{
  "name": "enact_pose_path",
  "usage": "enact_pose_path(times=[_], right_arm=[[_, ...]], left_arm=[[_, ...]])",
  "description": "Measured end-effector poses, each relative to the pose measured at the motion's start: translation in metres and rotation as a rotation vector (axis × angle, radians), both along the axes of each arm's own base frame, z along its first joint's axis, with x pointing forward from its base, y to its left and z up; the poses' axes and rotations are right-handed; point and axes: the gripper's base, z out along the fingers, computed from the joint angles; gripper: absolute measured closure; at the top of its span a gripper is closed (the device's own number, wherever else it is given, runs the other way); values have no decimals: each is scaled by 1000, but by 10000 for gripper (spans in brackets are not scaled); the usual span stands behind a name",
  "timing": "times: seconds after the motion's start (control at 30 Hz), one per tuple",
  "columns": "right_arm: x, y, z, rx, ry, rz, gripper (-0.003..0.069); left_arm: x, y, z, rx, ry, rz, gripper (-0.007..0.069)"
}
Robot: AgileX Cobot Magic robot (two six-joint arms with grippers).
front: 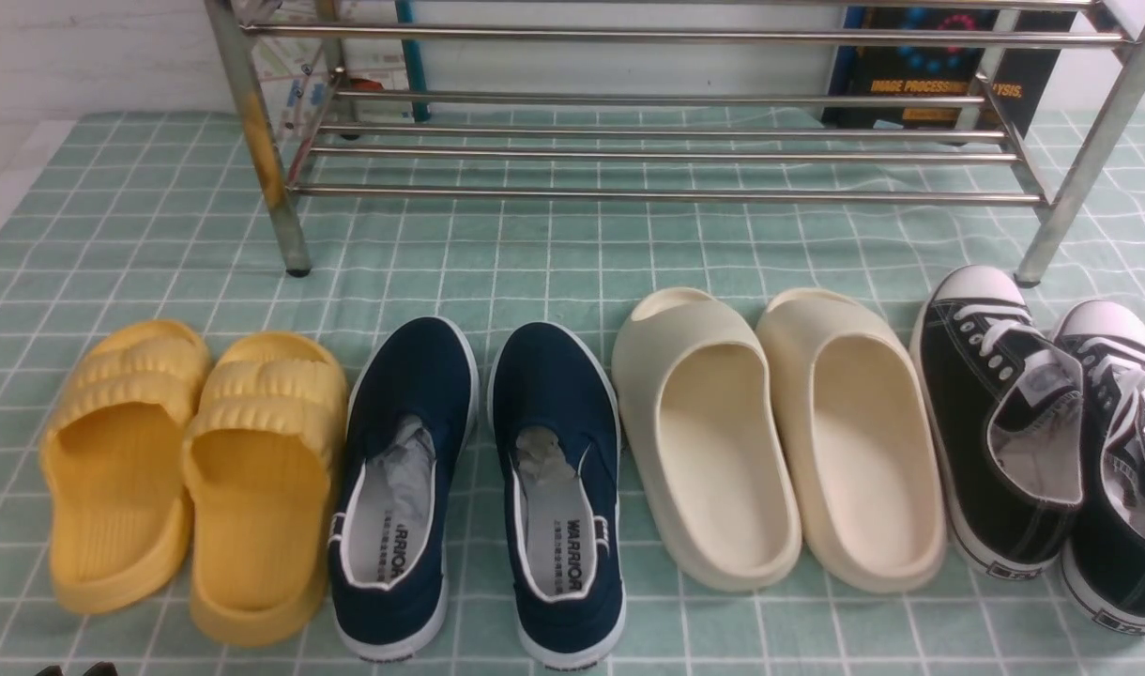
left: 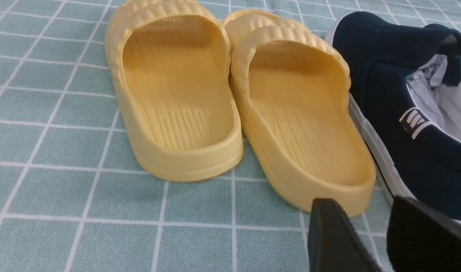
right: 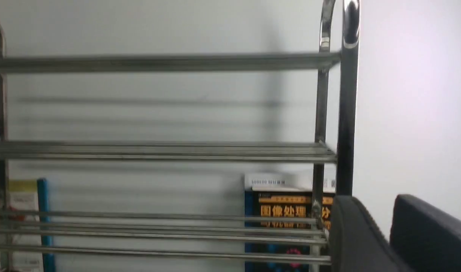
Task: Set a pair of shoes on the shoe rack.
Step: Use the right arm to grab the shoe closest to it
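The black canvas sneakers (front: 1014, 441) stood side by side on the green checked cloth (front: 535, 253), at the right end of the row, toes toward the shoe rack (front: 666, 196); beside them sat the cream clogs (front: 779, 451), then the navy slip-ons (front: 479, 488) — a gap between the two — and the yellow slippers (front: 197, 479) at the left end. The rack stood beyond the row, books (front: 948, 75) behind its bars; the right gripper (right: 385, 230) faced it, fingers a little apart, holding nothing; the left gripper (left: 366, 234) hung near the yellow slippers, its fingers parted and empty.
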Motion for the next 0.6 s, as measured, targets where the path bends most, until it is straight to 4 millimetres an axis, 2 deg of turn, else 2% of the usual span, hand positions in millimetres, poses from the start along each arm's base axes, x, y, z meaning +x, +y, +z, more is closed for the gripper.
enact_pose_path(times=[0.13,0.17,0.2,0.23,0.27,0.3,0.33,0.37,0.43,0.5,0.53,0.6], right_arm=[[38,1,-15,1,54,10,460],[38,1,-14,1,49,10,460],[57,1,-25,8,121,13,461],[67,1,-33,18,194,13,464],[69,1,-35,19,210,13,465],[82,1,-49,19,356,8,473],[87,0,-55,16,428,3,477],[98,-2,-71,5,653,-25,495],[106,-3,-85,-9,867,-54,505],[118,-1,-91,-12,1069,-81,512],[119,0,-89,-14,1094,-83,511],[132,12,-89,-14,1243,-59,498]], left_arm=[[0,0,0,0,0,0,386],[0,0,0,0,0,0,386],[0,0,0,0,0,0,386],[0,0,0,0,0,0,386],[0,0,0,0,0,0,386],[0,0,0,0,0,0,386],[0,0,0,0,0,0,386],[0,0,0,0,0,0,386],[0,0,0,0,0,0,386],[0,0,0,0,0,0,386],[0,0,0,0,0,0,386],[0,0,0,0,0,0,386]])
